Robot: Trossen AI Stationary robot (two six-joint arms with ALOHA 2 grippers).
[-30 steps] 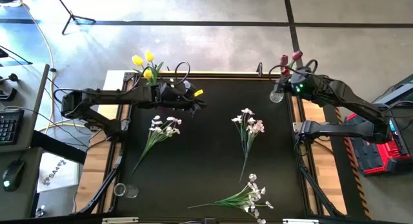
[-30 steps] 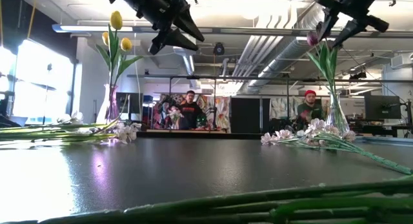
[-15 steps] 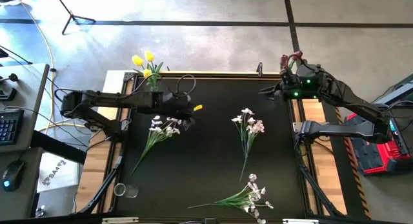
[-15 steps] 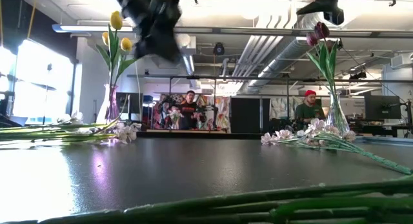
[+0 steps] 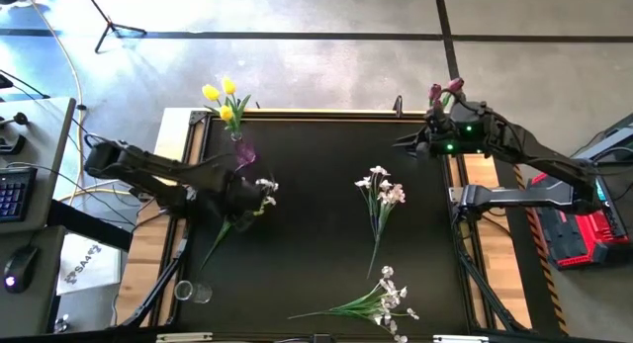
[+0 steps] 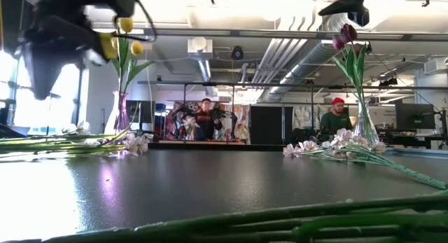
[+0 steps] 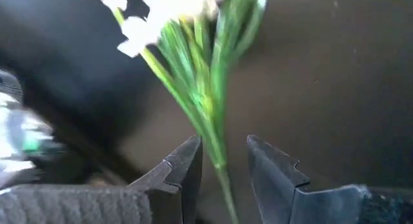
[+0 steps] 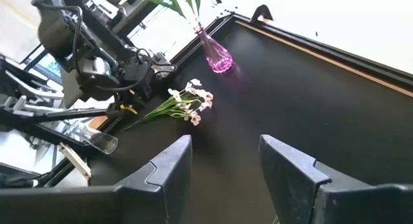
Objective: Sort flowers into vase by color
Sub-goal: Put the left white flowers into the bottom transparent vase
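Note:
My left gripper [image 5: 252,207] [image 7: 222,153] is open and low over the left spray of small white blossoms [image 5: 244,198], which lies flat on the table. Its fingers stand on either side of the spray's green stem [image 7: 216,146], just below the blossoms. I see no touch. My right gripper [image 5: 404,142] [image 8: 222,146] is open and held high beside the dark red tulips [image 5: 443,89] [image 6: 348,40] that stand in a clear vase at the far right corner. The yellow tulips [image 5: 224,96] stand in a pink-tinted vase [image 5: 242,153] at the far left.
Two more white sprays lie on the black table, one mid-right [image 5: 381,197] and one by the near edge [image 5: 374,303]. A small clear glass [image 5: 193,292] lies at the near left edge. People stand in the room beyond the table [image 6: 205,117].
My left gripper has swept from the far middle of the table toward the left and near side, dropping down over the left white spray. My right gripper has risen from the red tulips' heads and shifted slightly toward the left, then stayed there.

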